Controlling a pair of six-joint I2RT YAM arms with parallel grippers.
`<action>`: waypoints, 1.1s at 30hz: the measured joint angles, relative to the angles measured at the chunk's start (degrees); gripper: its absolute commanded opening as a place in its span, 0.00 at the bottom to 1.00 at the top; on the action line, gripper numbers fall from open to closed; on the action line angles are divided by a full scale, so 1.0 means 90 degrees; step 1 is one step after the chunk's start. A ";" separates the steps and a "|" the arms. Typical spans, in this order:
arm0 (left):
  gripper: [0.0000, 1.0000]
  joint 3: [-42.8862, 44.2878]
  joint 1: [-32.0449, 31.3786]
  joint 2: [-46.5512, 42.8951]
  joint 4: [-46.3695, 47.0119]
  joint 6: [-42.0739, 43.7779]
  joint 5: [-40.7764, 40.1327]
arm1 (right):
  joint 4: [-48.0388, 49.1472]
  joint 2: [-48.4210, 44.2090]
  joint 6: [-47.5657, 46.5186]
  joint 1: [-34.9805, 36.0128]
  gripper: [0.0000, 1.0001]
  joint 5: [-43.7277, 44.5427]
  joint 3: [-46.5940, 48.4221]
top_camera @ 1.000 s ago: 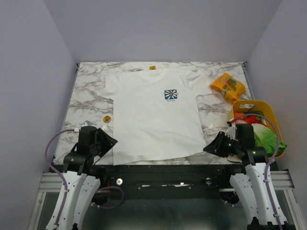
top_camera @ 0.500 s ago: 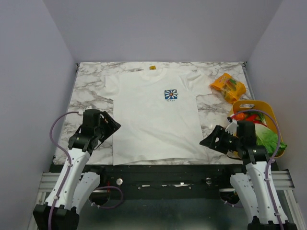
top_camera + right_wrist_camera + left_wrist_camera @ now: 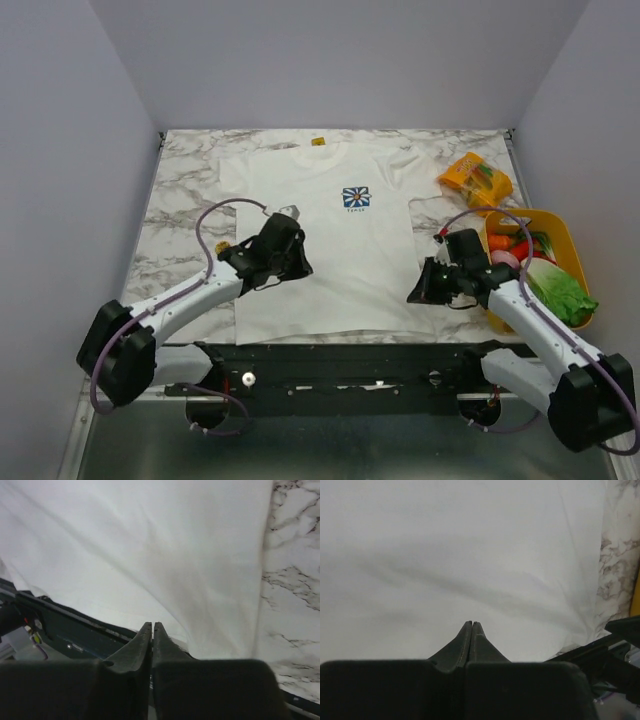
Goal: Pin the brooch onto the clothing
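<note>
White short-sleeved cotton T-shirt [image 3: 330,250] lies flat on your grey-veined marble table [image 3: 180,200]. A little blue, white and yellow flower print [image 3: 356,197] shows on its chest.

Your tiny round gold brooch [image 3: 222,245] sits on the bare marble, just beside the shirt's left edge. It is not on the cloth. It lies close to the far side of your left arm [image 3: 190,292], which reaches across onto the shirt.

Your left gripper [image 3: 471,625] is over the lower left part of the shirt. Its two black fingers are pressed together with nothing between them. You cannot tell if the tips touch the cloth.

Your right gripper [image 3: 152,626] is over the shirt's lower right corner, near the front edge of the table. Its fingers are pressed together too, and they hold nothing.

An orange snack packet [image 3: 476,180] lies on the marble beside the right sleeve. Nearer to you stands a yellow plastic basket [image 3: 545,218] with green leaves [image 3: 560,290] and some red bits inside. A small yellow speck [image 3: 318,141] sits by the collar, too small to make out.
</note>
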 measured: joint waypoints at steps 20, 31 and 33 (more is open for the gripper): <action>0.00 0.0301 -0.2620 0.2616 0.1158 -0.0505 -0.0267 | 0.0500 0.2091 0.0270 0.1455 0.00 0.1622 0.0180; 0.00 0.0015 -0.2747 0.2518 0.1270 -0.0656 -0.0260 | 0.0389 0.2181 0.0617 0.2147 0.00 0.1865 0.0245; 0.00 -0.0036 -0.2834 0.2446 0.1192 -0.0709 -0.0260 | 0.0272 0.2164 0.0646 0.2181 0.00 0.1868 0.0248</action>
